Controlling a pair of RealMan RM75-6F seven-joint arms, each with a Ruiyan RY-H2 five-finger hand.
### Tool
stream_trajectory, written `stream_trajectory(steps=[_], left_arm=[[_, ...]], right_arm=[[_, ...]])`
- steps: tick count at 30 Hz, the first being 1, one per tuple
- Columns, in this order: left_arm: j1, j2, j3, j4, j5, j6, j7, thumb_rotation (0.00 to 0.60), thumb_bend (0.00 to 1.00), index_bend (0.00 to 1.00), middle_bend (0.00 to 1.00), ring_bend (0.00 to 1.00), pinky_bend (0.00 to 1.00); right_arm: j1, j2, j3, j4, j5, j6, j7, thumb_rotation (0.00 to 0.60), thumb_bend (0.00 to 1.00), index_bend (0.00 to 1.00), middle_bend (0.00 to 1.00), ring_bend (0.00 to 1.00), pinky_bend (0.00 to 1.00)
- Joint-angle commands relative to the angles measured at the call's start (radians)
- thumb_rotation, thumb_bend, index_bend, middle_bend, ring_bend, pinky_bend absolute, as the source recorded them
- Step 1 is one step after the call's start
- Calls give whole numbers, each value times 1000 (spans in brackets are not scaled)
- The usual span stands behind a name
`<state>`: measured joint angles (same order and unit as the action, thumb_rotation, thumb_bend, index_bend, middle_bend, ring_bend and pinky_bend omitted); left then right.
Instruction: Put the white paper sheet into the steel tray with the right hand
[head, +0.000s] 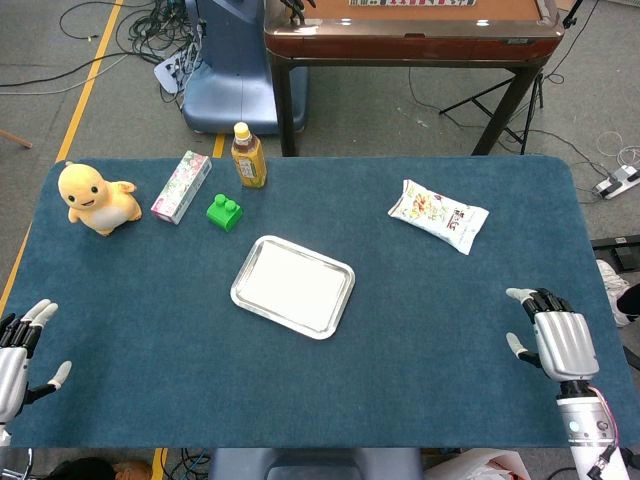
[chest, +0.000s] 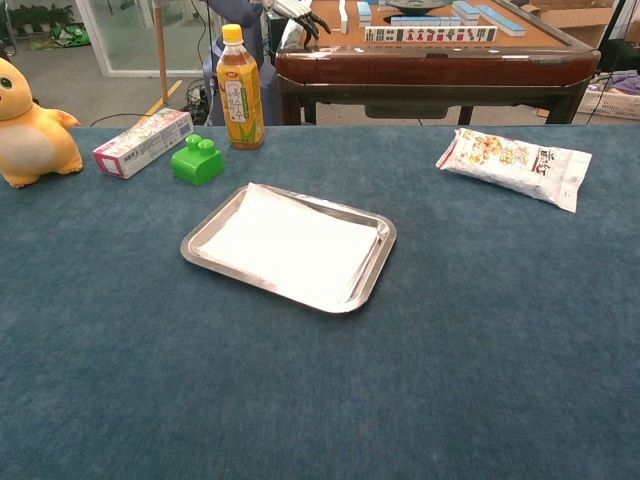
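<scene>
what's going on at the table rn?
Nothing is being handled. The white paper sheet lies flat inside the rectangular steel tray mid-table. The right hand sits near the table's right front edge, fingers apart, holding nothing; the left hand is open at the left front corner. By how things lie, the placement looks done.
</scene>
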<state>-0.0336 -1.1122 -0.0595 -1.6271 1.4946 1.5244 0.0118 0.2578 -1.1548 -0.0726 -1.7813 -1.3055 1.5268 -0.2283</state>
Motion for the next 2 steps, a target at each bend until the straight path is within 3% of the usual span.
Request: stream_trajectory(steps=[1, 2], left_arm=[[1, 0, 1, -2, -3, 0, 1, 600, 246, 127, 115, 137, 58], [1, 0, 3, -2, -4, -1, 1, 600, 246, 127, 116, 137, 58]], right_arm=[[-6, 6, 10, -7, -9, -5, -5, 600, 284, 274, 285, 193, 314], [-8, 8, 15, -9, -9, -7, -6, 600, 285, 274, 285, 193, 314]])
